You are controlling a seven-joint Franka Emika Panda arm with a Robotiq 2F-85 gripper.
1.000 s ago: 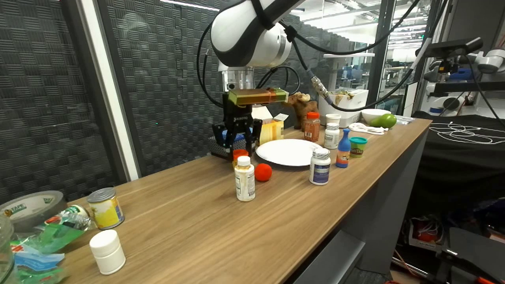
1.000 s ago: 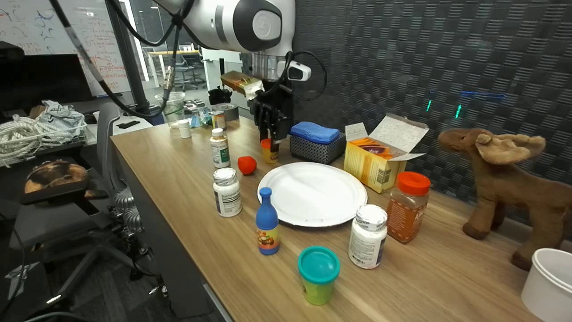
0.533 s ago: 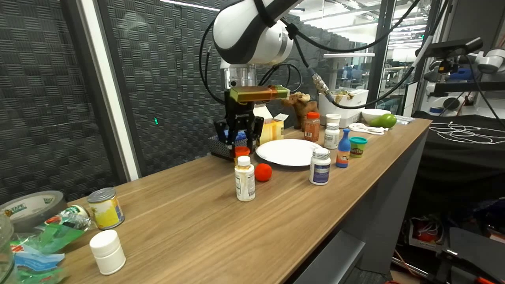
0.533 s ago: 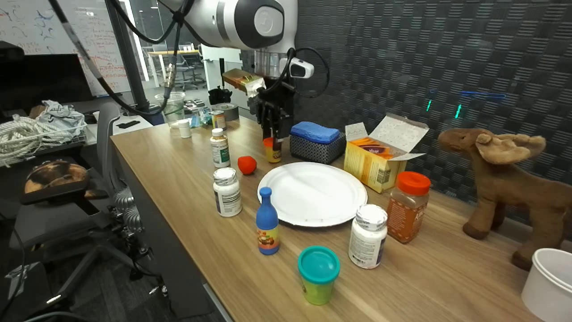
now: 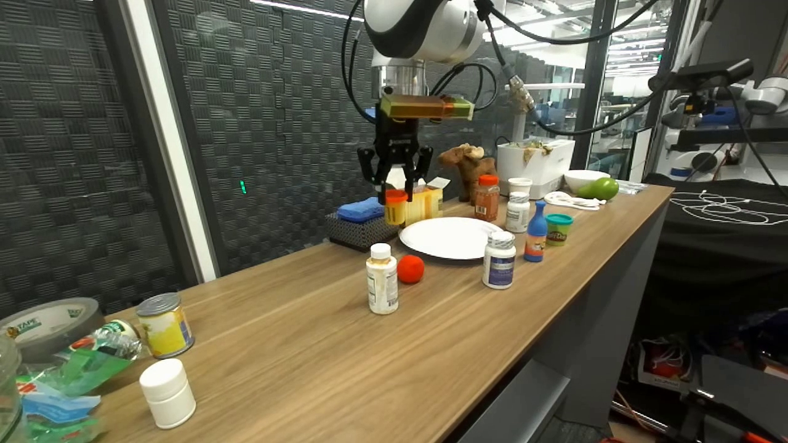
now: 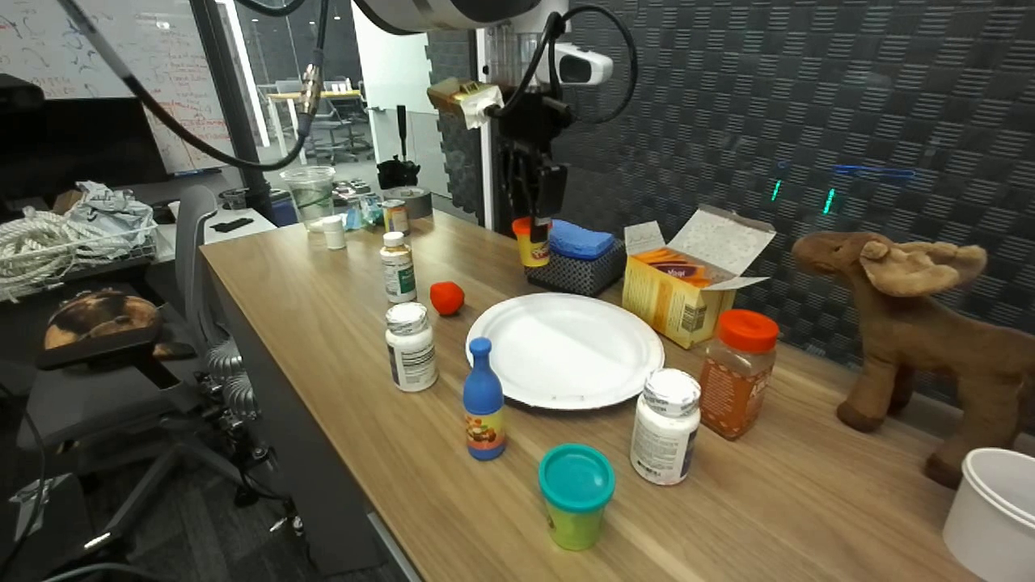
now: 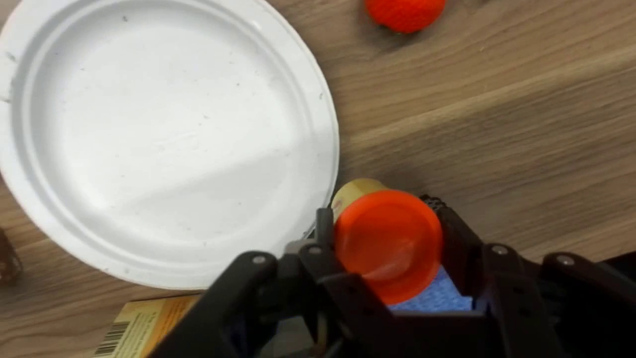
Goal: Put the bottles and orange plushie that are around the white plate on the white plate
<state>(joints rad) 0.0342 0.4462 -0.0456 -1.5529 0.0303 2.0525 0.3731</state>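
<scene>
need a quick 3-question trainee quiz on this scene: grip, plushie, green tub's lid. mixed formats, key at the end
1. Open: What is the gripper holding?
2. True or false: The orange plushie is off the white plate.
3. Multiple choice: What colour is the green tub's lid?
A) white
B) teal
C) red

Key:
1. The yellow tub with the orange top.
2. True.
3. B.
</scene>
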